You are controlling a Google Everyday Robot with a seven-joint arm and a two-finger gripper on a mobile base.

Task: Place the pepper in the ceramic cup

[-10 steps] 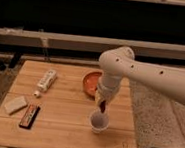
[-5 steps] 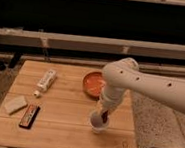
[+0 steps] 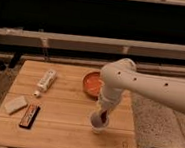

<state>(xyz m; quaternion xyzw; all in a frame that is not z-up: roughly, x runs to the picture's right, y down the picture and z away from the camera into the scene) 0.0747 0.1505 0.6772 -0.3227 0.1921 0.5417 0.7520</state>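
Observation:
The ceramic cup (image 3: 99,123) is a small white cup near the front right of the wooden table (image 3: 61,113). My gripper (image 3: 102,114) hangs straight down over the cup on the white arm. The dark red pepper (image 3: 101,116) shows at the gripper's tip, reaching down into the cup's mouth. The arm hides the upper part of the pepper and the back of the cup.
A wide orange bowl (image 3: 91,82) sits behind the cup, partly hidden by the arm. A white tube (image 3: 46,80) lies at the left back. A pale block (image 3: 16,104) and a black-and-red bar (image 3: 29,115) lie at the front left.
The arm has shifted a little and the gripper has started to open, with the pepper at the cup's mouth.

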